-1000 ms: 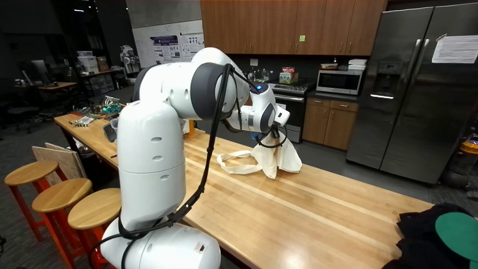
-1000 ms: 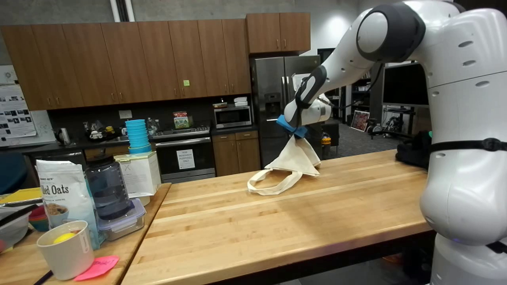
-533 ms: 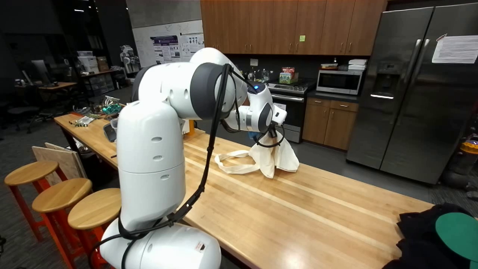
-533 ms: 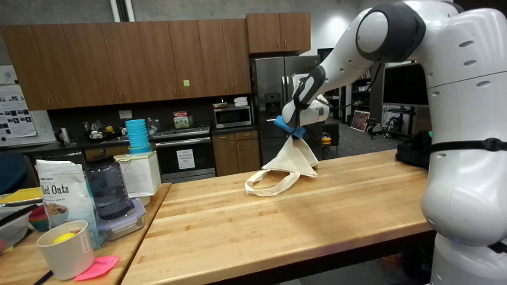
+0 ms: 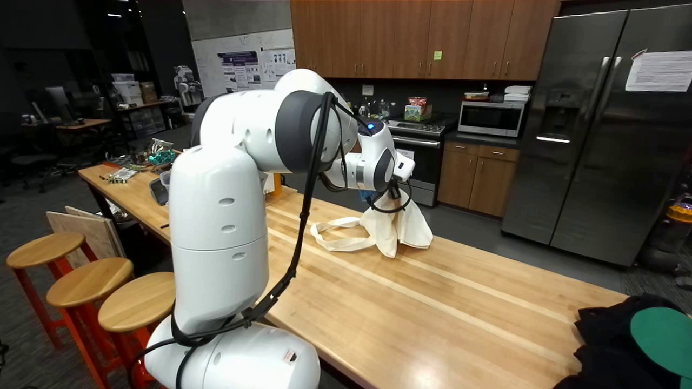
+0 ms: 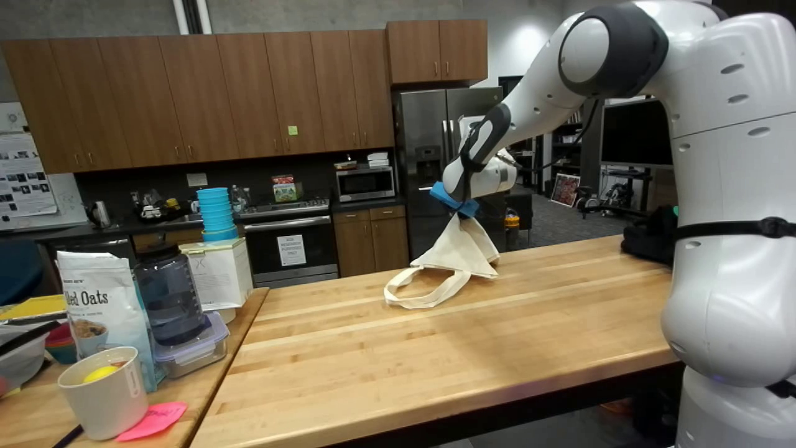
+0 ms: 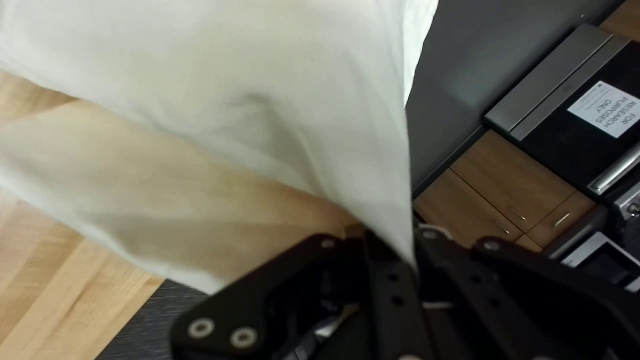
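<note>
A cream cloth tote bag (image 5: 392, 229) is bunched up into a peak over the wooden table (image 5: 459, 302), its lower folds touching the tabletop. In both exterior views my gripper (image 6: 461, 213) sits at that peak, pointing down. One strap (image 6: 429, 301) lies looped on the wood at the bag's side. From the wrist view, the cloth (image 7: 240, 65) narrows to a point that runs in between the black fingers of the gripper (image 7: 392, 250), which are shut on it. The pinched tip itself is hidden by the fingers.
A side table holds an oats pouch (image 6: 102, 305), a dark jug (image 6: 169, 298), a lidded glass box (image 6: 193, 348) and a mug (image 6: 106, 398). A black bundle with a green disc (image 5: 662, 335) lies at the table's end. Stools (image 5: 138, 302) stand along one side.
My gripper and the bag shifted slightly to the left in both exterior views during the first half second. Since then they have hardly moved, and the grip is unchanged.
</note>
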`<state>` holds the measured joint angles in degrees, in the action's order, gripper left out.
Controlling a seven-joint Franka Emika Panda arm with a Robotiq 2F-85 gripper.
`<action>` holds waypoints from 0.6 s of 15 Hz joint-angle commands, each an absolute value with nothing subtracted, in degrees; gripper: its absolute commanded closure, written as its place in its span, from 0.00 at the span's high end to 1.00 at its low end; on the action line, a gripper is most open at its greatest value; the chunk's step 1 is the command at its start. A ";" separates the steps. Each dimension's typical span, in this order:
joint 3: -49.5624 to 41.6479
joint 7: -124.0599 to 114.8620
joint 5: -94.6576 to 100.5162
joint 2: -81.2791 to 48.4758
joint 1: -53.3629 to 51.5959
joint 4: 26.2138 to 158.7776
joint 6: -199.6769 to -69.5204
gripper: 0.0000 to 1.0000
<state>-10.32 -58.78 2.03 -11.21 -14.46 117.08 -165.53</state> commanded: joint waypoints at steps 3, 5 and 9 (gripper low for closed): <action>-10.63 -58.30 1.71 -10.22 -13.81 117.27 -165.01 0.01; -10.67 -58.10 1.22 -10.22 -13.29 117.22 -164.97 0.01; -10.61 -57.55 -0.15 -10.16 -11.77 117.13 -164.94 0.01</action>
